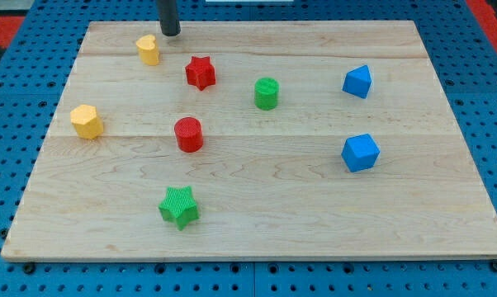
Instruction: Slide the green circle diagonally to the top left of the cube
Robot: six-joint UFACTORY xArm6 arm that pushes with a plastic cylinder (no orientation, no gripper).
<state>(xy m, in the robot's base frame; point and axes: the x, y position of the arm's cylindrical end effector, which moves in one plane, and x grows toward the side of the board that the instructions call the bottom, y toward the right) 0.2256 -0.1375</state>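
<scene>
Rod (169, 16) is cut off by the view's top edge, so only its dark lower stretch shows; nothing of the arm above it is visible. It stands upright, and my tip (170, 34) rests at the board's (314, 206) far edge, near the view's top left. No claw is fitted to this rod, so it neither opens nor closes and holds nothing; my tip touches no block.

Shapes are hard to settle for some blocks. The yellow block (149, 49) just below and to the view's left of my tip may be a heart, but I cannot tell for sure. The second yellow block (87, 121), near the board's left edge, looks six-sided. Two blue blocks sit at the view's right: the upper blue block (357, 81) is angular and of unclear shape, and the blue cube (361, 153) lies below it.

The green circle (267, 93) stands upright near the board's middle, toward the top, up and to the left of the cube and well apart from it. A red star (201, 73) lies to its left, a red cylinder (188, 134) lower left, and a green star (179, 206) toward the view's bottom.
</scene>
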